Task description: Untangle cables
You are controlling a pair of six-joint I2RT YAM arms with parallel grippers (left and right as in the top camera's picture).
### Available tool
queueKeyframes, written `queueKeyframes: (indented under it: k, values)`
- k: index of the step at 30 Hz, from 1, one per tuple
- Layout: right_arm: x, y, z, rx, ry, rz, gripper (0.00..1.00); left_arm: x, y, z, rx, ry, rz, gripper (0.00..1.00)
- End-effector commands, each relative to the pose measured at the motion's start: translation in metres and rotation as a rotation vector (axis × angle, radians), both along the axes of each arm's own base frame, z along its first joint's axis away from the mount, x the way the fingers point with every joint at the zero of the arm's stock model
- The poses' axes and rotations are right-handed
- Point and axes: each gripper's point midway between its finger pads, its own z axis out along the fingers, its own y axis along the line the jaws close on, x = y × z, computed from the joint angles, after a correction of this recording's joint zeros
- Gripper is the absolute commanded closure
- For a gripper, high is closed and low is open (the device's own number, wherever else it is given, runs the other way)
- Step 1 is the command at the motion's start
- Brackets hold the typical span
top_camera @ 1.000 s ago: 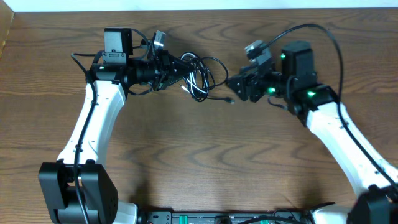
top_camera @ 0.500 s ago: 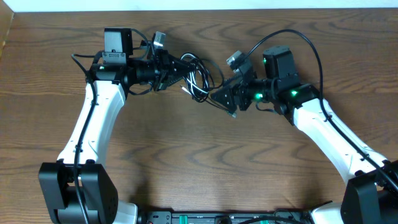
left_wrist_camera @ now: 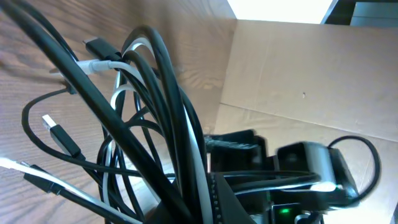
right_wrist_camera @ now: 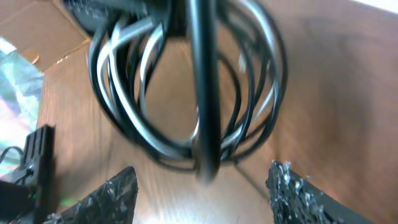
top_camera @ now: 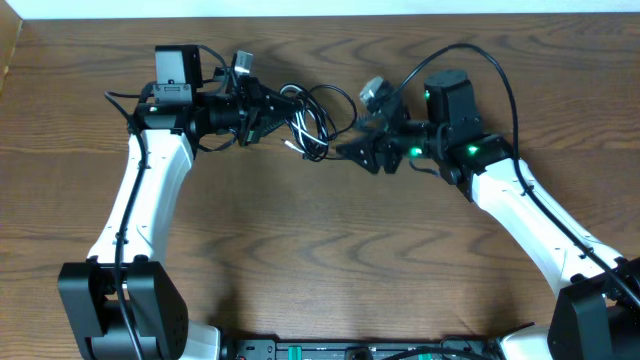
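Note:
The cables (top_camera: 312, 118) form a tangled bunch of black loops with a white cord among them, at the far middle of the table. My left gripper (top_camera: 266, 110) is shut on the bunch's left side. In the left wrist view the cables (left_wrist_camera: 158, 106) rise from the jaws of the left gripper (left_wrist_camera: 200, 202), with loose plug ends (left_wrist_camera: 55, 126) hanging free. My right gripper (top_camera: 352, 152) stands open just right of the bunch. In the right wrist view the cables (right_wrist_camera: 186, 93) hang ahead of the right gripper (right_wrist_camera: 202, 193), with nothing between its fingertips (right_wrist_camera: 109, 196).
The wooden table (top_camera: 330, 260) stretches toward the near edge. A cardboard sheet (left_wrist_camera: 298, 81) lies beyond the table's left side. The right arm's thick black cord (top_camera: 470, 55) arcs over its wrist. A crinkled plastic bag (right_wrist_camera: 13, 81) shows at the left.
My right gripper has travelled left to the cable bunch and stays open. The left gripper has shifted slightly left and away, carrying the bunch with it.

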Motion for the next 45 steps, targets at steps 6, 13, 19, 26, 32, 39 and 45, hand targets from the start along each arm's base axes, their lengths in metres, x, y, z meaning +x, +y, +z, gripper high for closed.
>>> queueKeyframes:
  k: [6, 13, 19, 26, 32, 39, 45]
  values:
    - [0.005, 0.011, 0.001, 0.014, 0.035, -0.056, 0.42, -0.008, -0.007, 0.011, -0.094, 0.079, -0.029, 0.92]
    - [0.016, 0.014, 0.000, -0.013, -0.017, -0.111, 0.67, -0.010, -0.008, 0.013, -0.112, 0.093, -0.036, 0.92]
    - [0.030, 0.016, 0.017, 0.027, -0.093, -0.147, 0.99, -0.012, -0.013, 0.013, -0.111, 0.094, -0.050, 0.92]
    - [0.050, 0.009, 0.052, 0.135, -0.184, -0.204, 0.99, -0.016, -0.022, 0.012, -0.096, 0.057, -0.086, 0.92]
    - [0.065, -0.025, 0.115, 0.292, -0.274, -0.303, 0.99, -0.005, -0.015, -0.001, 0.004, -0.003, -0.040, 0.92]
    - [0.054, -0.078, 0.186, 0.413, -0.388, -0.345, 0.99, 0.008, -0.003, -0.017, 0.112, -0.006, 0.045, 0.92]
    - [0.051, -0.126, 0.215, 0.415, -0.478, -0.441, 0.99, 0.009, 0.000, -0.022, 0.153, -0.038, 0.041, 0.92]
